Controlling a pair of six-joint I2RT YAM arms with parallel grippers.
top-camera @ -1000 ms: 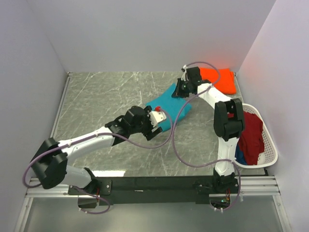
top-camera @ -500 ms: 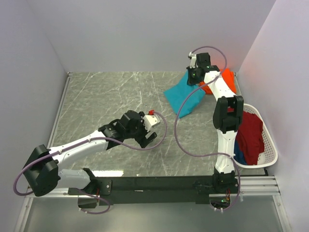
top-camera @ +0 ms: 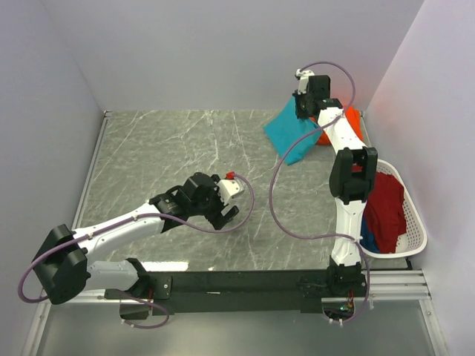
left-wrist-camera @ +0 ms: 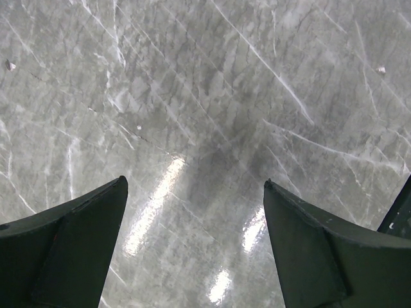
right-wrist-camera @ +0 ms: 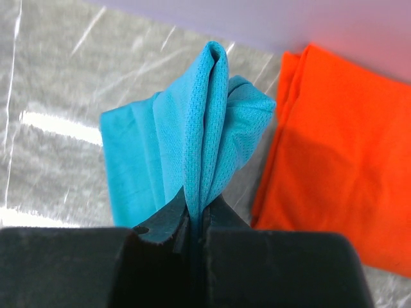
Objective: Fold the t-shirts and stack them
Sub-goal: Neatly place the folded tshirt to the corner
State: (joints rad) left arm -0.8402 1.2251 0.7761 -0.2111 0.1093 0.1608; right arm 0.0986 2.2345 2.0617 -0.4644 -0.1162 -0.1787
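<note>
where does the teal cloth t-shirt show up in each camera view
Top external: upper right, teal cloth t-shirt pinched by the right gripper, near the back wall.
Left wrist: not in it; only grey marble table.
Right wrist: centre, t-shirt rising from the shut right gripper.
Shared landmark: folded bright orange t-shirt, just right of the teal one.

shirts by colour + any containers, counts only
teal shirt: 1
orange shirt: 1
dark red shirt: 1, in the basket
blue shirt: 1, mostly hidden under the red one
white basket: 1
Total: 5 (4 shirts that show, 1 basket)
</note>
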